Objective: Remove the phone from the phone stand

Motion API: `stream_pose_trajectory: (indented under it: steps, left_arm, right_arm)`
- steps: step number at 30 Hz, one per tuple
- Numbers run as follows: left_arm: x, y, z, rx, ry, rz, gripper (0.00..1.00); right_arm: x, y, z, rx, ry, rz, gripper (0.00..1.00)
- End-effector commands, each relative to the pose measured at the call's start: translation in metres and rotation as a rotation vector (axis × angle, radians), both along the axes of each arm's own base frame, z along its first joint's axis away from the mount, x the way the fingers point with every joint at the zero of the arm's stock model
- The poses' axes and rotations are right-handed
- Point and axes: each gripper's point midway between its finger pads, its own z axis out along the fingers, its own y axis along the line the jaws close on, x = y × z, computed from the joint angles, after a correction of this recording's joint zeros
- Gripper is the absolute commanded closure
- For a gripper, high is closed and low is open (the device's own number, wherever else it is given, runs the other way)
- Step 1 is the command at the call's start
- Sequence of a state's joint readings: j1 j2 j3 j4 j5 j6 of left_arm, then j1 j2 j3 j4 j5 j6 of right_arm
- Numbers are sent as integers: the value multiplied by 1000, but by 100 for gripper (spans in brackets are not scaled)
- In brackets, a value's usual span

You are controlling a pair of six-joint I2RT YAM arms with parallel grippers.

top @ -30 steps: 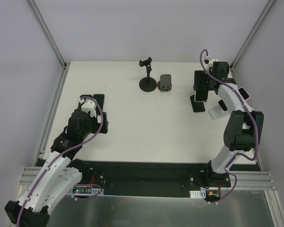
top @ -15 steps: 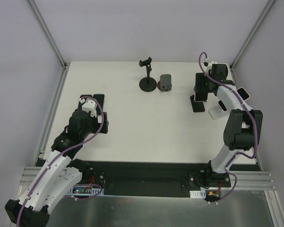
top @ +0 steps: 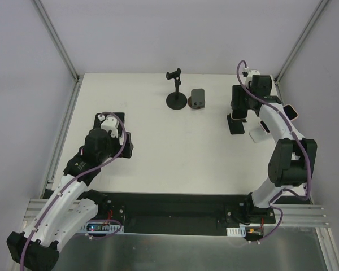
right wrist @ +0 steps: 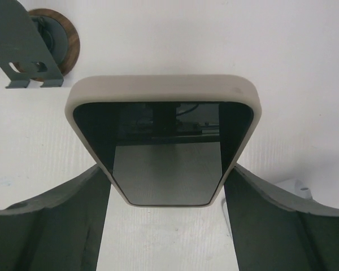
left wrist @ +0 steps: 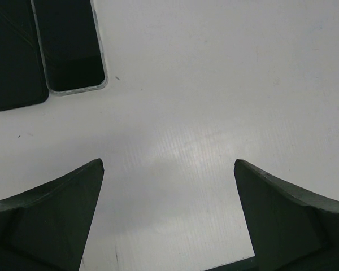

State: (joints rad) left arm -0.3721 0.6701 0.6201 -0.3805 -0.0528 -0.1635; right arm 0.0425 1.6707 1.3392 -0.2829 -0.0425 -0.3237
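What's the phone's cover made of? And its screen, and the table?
The phone wears a cream case, probably soft silicone or plastic: it looks matte, with rounded edges and no shine. Its screen looks like glass, dark and glossy, with things mirrored in it. The table seems to be white plastic board, faintly ribbed, with a dull sheen.

Phone and right fingers slightly farther back; left arm slightly rightward.
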Motion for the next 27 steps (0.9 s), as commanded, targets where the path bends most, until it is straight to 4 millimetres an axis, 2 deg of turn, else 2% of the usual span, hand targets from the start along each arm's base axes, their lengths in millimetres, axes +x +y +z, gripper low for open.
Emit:
stream_pose_trajectory:
  steps: [1,3,5,6,13,17,19,20,21,23,25,27]
  left_arm:
    - [16,-18,42,-97,-94,-29,2]
    - [19,-30,45,-143,-77,-62,2]
    - [24,-42,56,-198,-82,-86,2]
    - [27,-48,54,-209,-65,-95,2]
    - [48,-100,96,-290,-102,-211,2]
    - [53,-135,113,-289,-117,-302,2]
    - [56,-156,121,-297,-121,-348,2]
    - [57,-162,121,-299,-119,-359,3]
    - [60,-171,122,-299,-115,-376,3]
    - [58,-186,125,-311,-117,-416,3]
    - [62,-198,124,-312,-105,-437,4]
    - [64,-211,122,-318,-94,-463,6]
  right_arm:
    - [4,5,81,39,-201,-29,71]
    - [-1,11,93,82,-206,-35,72]
    - [-5,17,104,113,-209,-48,72]
    - [-9,23,111,148,-213,-59,72]
    - [-34,60,131,342,-200,-104,74]
    - [-53,93,137,417,-192,-72,74]
    - [-60,104,131,464,-174,-74,74]
    - [-65,116,139,528,-181,-70,74]
    - [-70,121,130,551,-158,-72,74]
    - [-77,140,135,641,-152,-60,74]
    - [-84,150,127,680,-121,-61,74]
    - [-91,162,131,743,-111,-56,74]
